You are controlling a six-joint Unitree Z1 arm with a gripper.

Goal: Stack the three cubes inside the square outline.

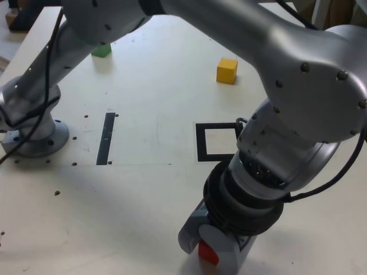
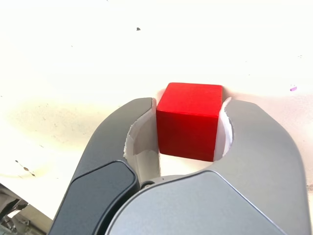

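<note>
Green cube [image 1: 101, 50]: far side of the tabletop [image 1: 155, 86], toward the exterior view's left, partly hidden behind the arm.
Black strip [image 1: 106, 138]: thin straight marking, left of centre in the exterior view; not the target.
Square outline [image 1: 202, 143]: thick black frame with white centre, nothing inside it; its right part is hidden by the arm.
Yellow cube [image 1: 227, 70]: alone, well beyond the outline.
Red cube [image 2: 190, 119]: near edge of the exterior view, between the fingers [image 2: 139, 122].
Gripper [image 2: 190, 127]: fingers close against two opposite faces of the red cube; clamped, by appearance.
Handling, judged: small, rigid, likely light; smooth flat faces could slip, so hold mid-height on opposite sides.
Writing: none legible anywhere.
</note>
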